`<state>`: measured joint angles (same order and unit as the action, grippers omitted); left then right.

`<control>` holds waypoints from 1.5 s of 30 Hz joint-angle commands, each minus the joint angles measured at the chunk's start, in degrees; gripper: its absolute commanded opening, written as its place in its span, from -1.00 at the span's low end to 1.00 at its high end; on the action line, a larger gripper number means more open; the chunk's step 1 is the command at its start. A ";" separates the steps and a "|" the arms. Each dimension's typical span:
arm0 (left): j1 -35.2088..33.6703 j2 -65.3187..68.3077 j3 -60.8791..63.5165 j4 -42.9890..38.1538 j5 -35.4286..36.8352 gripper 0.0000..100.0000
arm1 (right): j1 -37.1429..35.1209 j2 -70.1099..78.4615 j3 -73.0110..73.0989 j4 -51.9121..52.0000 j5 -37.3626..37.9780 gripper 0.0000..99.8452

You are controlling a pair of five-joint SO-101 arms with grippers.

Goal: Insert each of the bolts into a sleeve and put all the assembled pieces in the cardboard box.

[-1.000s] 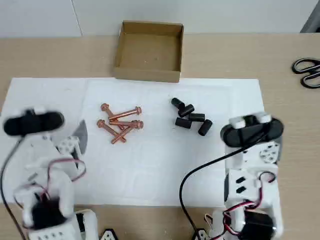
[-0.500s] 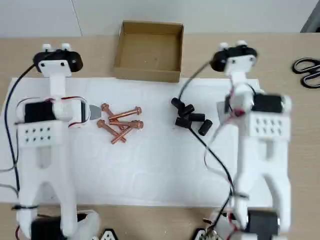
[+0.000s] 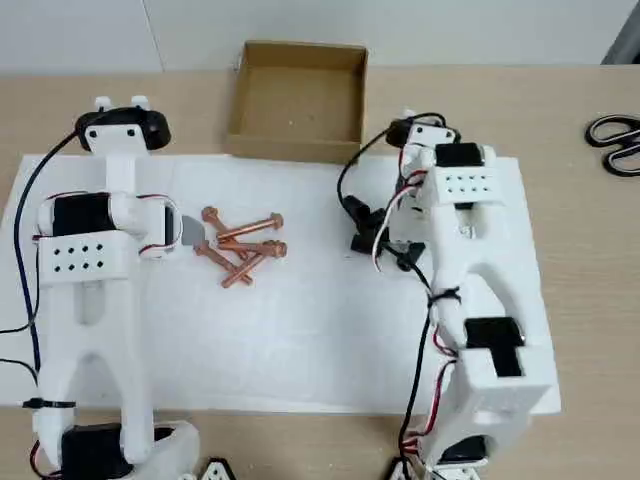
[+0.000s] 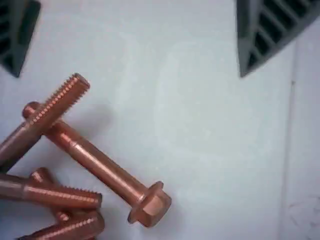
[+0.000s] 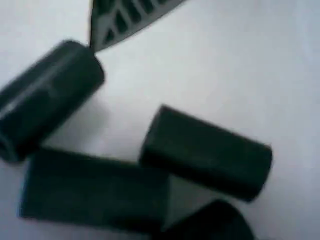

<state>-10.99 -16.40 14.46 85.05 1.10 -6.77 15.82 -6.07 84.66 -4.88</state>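
Several copper bolts (image 3: 243,245) lie crossed in a loose pile on the white sheet; in the left wrist view the bolts (image 4: 100,170) sit just beyond the fingertips. My left gripper (image 3: 182,228) (image 4: 129,62) hangs open just left of the pile, holding nothing. Several black sleeves (image 3: 356,211) lie in a cluster right of centre, partly hidden under my right arm. My right gripper (image 3: 396,240) is low over the sleeves (image 5: 205,152), open. One of its fingers (image 5: 125,17) touches the end of a sleeve (image 5: 47,97). The open cardboard box (image 3: 235,100) stands at the back.
The white sheet (image 3: 300,340) covers most of the wooden table. Black scissors (image 3: 615,142) lie at the far right edge. Cables trail from both arms over the sheet.
Both arms have swung out from their folded pose over the table. The left gripper came down beside the bolts. The right arm has dropped onto the sleeve cluster.
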 commanded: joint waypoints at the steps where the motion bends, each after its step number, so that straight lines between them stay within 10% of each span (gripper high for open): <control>1: 0.44 0.09 0.13 -0.18 -0.35 -0.48 | -0.92 2.33 -4.48 0.04 -3.69 -0.54; 19: 0.44 0.09 4.53 -2.20 -0.35 -0.48 | 0.13 16.04 -8.26 -6.99 -7.91 -0.63; 25: 0.44 0.09 4.53 -2.20 -0.35 -0.48 | 3.82 15.78 -8.26 -6.46 -7.56 -1.00; 41: 6.15 1.32 -1.27 2.11 2.73 -0.48 | 4.88 6.46 -20.66 10.95 4.92 -0.97; 45: 9.14 7.74 -1.54 -2.02 -8.09 -0.48 | 4.97 4.00 -20.66 11.03 4.92 -0.97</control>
<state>-3.52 -11.47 15.52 86.11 0.04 -2.37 24.79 -23.91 94.86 -0.57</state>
